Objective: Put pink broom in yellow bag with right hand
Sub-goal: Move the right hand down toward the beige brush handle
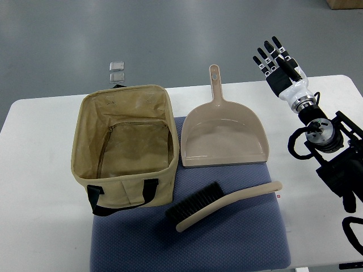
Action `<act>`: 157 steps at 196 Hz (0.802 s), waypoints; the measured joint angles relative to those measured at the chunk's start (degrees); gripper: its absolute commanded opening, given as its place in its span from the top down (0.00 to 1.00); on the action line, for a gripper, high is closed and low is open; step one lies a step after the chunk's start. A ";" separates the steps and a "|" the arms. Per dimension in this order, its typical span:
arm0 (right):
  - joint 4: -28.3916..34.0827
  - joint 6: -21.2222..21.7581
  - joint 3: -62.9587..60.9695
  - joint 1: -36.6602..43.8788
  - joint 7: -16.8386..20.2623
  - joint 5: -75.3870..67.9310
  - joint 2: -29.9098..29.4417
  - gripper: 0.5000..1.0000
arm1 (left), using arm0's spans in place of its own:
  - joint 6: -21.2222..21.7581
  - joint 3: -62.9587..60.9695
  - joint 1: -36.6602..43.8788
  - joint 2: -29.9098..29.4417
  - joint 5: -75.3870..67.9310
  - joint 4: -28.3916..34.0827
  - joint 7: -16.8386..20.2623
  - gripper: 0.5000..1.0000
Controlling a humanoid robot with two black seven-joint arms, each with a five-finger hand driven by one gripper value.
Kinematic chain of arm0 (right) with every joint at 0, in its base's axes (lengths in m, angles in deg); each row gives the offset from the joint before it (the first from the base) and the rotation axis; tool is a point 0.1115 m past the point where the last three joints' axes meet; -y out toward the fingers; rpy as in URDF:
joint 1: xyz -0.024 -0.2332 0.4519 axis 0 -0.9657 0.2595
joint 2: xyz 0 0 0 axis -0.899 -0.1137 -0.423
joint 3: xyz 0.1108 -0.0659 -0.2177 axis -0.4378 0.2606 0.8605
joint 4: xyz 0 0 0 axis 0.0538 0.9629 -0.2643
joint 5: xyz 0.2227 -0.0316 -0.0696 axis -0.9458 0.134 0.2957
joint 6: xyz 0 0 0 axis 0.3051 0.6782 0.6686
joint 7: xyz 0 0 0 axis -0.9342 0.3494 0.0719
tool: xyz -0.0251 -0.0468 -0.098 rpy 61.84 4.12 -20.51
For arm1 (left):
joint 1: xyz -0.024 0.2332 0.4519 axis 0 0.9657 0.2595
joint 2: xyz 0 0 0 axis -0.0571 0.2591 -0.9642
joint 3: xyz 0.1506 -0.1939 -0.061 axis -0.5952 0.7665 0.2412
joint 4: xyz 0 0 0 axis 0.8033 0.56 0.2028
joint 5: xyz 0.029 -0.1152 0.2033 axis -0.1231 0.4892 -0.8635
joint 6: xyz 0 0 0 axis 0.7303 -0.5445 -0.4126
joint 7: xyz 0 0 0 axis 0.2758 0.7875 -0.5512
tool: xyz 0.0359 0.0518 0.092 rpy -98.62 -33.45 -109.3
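From the top view, you see the pink broom lying on a blue mat near the table's front edge, its long axis slanting, bristles toward the yellow bag. Your right hand hovers at the far right edge, fingers spread wide, empty, well apart from the handle.

bag mouth open, dustpan beside it

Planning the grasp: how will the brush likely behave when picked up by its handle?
The brush looks like rigid plastic, so probably stiff and light. Its dark bristle end may dip, being bulkier. The smooth, curved handle could slip or twist in the fingers.
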 measured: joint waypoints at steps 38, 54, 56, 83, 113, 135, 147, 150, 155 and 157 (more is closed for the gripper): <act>4.30 -0.06 2.93 0.53 2.26 8.00 5.90 0.14 | -0.25 -0.10 0.00 0.00 -0.18 -0.22 0.01 0.00; 8.11 -0.01 5.08 1.22 3.81 14.08 9.65 0.14 | -0.48 -0.15 -0.01 0.00 -0.25 -0.23 0.01 0.00; 8.57 0.01 5.39 1.30 3.97 14.84 10.11 0.14 | -0.53 -0.15 -0.02 0.00 -0.26 -0.23 0.01 0.00; 15.51 0.43 11.24 2.58 7.33 26.91 16.89 0.14 | -1.17 -0.17 -0.10 0.00 -0.29 -0.23 0.01 0.00; 25.29 2.07 20.61 5.86 11.33 41.68 26.71 0.14 | -1.49 -0.17 -0.12 0.00 -0.30 -0.23 0.01 0.00; 31.43 4.16 27.27 10.73 14.39 44.84 33.80 0.14 | -1.53 -0.17 -0.24 0.00 -0.36 -0.23 0.01 0.00; 35.37 6.08 30.62 14.15 16.56 45.12 38.05 0.14 | -1.53 -0.17 -0.32 0.00 -0.37 -0.23 0.01 0.00; 36.27 6.63 31.32 14.93 17.00 45.12 38.96 0.14 | -1.53 -0.17 -0.34 0.00 -0.37 -0.23 0.00 0.00; 37.76 7.60 32.48 16.20 17.69 45.13 40.44 0.14 | -1.53 -0.17 -0.37 0.00 -0.38 -0.23 -0.01 0.00; 38.07 7.81 32.72 16.46 17.81 45.13 40.72 0.14 | -1.54 -0.17 -0.39 0.00 -0.38 -0.23 -0.02 0.00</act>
